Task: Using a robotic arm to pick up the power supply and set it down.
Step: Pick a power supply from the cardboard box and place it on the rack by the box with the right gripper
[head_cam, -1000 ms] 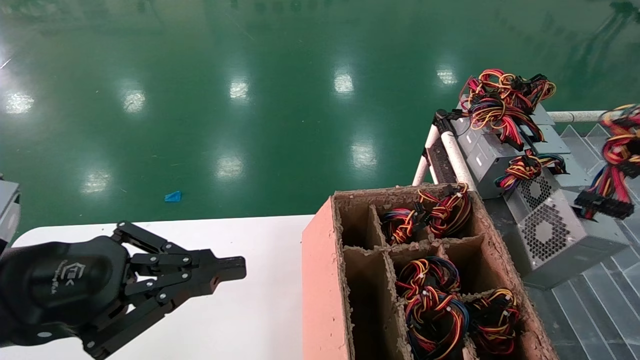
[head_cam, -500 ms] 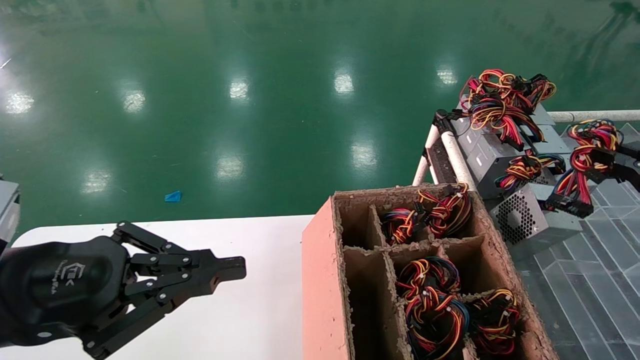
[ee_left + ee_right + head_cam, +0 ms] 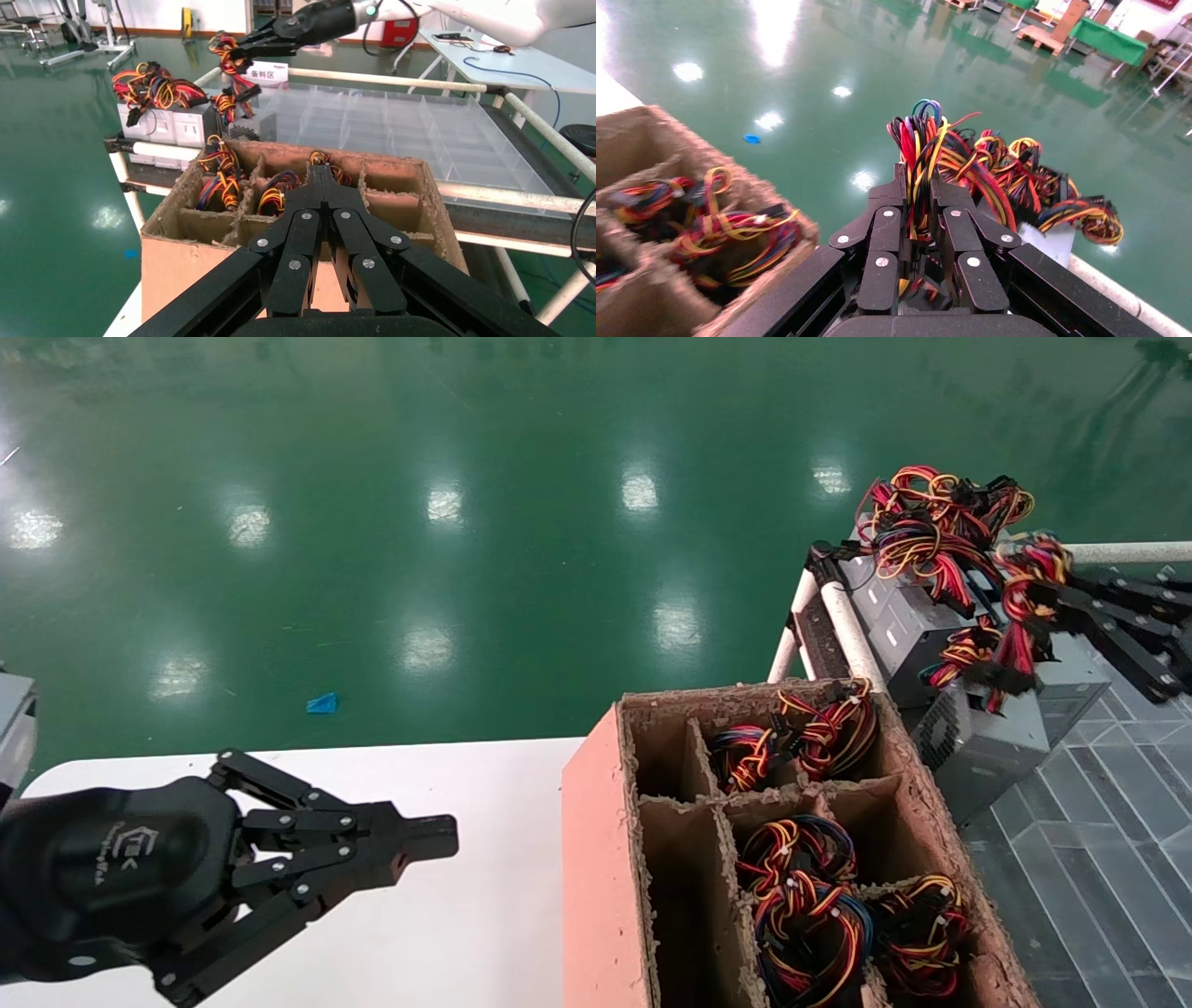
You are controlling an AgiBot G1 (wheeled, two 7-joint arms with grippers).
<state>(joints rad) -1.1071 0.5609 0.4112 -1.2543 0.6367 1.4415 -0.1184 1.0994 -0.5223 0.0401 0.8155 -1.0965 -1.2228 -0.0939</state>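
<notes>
Your right pincer is pinching the wire bundle, swinging the power supply back from mid-air toward the stacked units. It's still in the air beside the cardboard box, so set-down is yet to come. Left pincer is sitting pressed together over the bench.

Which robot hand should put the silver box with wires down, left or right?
Right. The right gripper is already shut on the wire bundle of the power supply, above the clear tray. The left gripper hangs shut over the white table, far away.
</notes>
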